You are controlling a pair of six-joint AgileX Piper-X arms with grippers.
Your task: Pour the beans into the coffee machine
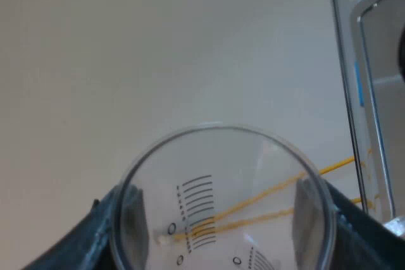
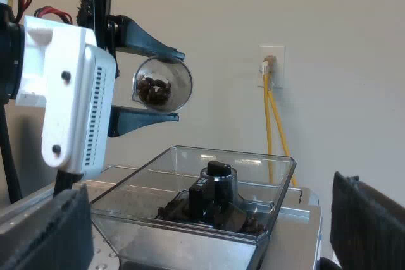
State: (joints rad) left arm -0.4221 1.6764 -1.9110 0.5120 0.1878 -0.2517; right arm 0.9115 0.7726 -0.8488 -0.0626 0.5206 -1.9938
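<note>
Left wrist view: my left fingers [image 1: 104, 235] are closed on the measuring glass [image 1: 224, 181], one pad on each side of its wall. I look along the glass at a plain wall; printed scale marks show through it. The clear wall of the bean hopper [image 1: 367, 4] stands close beside the glass.

Right wrist view: my right fingers [image 2: 47, 232] are spread wide and hold nothing. They hang low at the espresso machine [image 2: 297, 235], with the hopper [image 2: 221, 153] between them. The left fingers [image 2: 152, 47] carry the glass [image 2: 163, 85] high above the hopper, near one edge of its open top. The glass lies about on its side. The beans [image 2: 154, 91] sit heaped against its lower wall, none falling. Some beans [image 2: 250, 224] already lie in the hopper's bottom.

Step, as I judge it: the pour is under way, not finished. Next move calls for more wrist roll so the mouth dips below level, keeping it over the opening.
</note>
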